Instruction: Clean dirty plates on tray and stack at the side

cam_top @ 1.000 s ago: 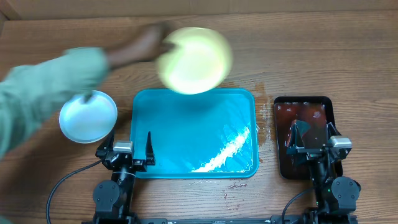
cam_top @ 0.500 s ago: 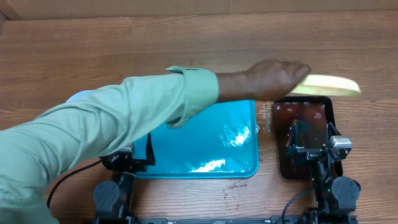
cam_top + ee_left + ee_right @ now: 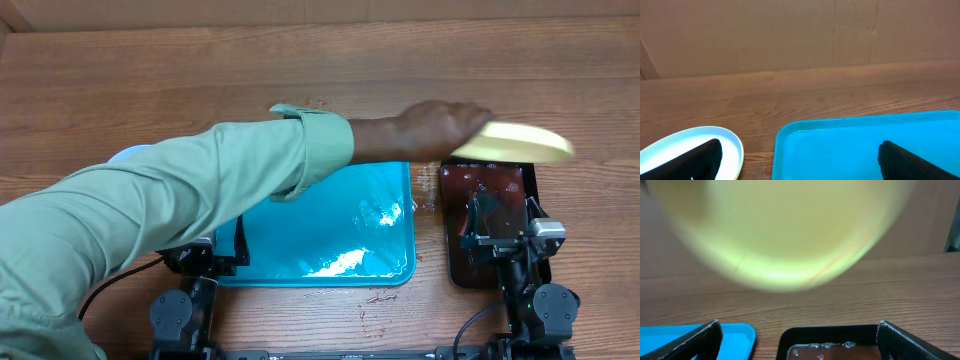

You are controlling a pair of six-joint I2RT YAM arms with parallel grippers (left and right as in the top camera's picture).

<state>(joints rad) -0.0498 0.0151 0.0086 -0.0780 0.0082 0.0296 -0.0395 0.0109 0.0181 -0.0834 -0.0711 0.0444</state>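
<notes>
A person's hand (image 3: 440,125) holds a pale yellow-green plate (image 3: 515,143) tilted in the air over the far end of the black tray; it is a blur across the top of the right wrist view (image 3: 785,230). The turquoise tray (image 3: 340,235) lies wet at centre with no plate on it. The light blue plate (image 3: 680,145) rests on the table left of the tray, mostly hidden overhead by the green sleeve. My left gripper (image 3: 213,240) (image 3: 805,165) is open over the tray's near left corner. My right gripper (image 3: 505,215) (image 3: 800,342) is open over the black tray.
The sleeved arm (image 3: 200,200) reaches across from the lower left over the tray's left half. The small black tray (image 3: 488,180) (image 3: 830,340) right of the turquoise tray (image 3: 735,335) holds reddish-brown liquid. Small spots dot the wood near the tray's front edge (image 3: 375,298).
The hand has carried the yellow-green plate from above the tray's far edge rightward to over the black tray. The arm now covers the blue plate. Neither gripper has moved.
</notes>
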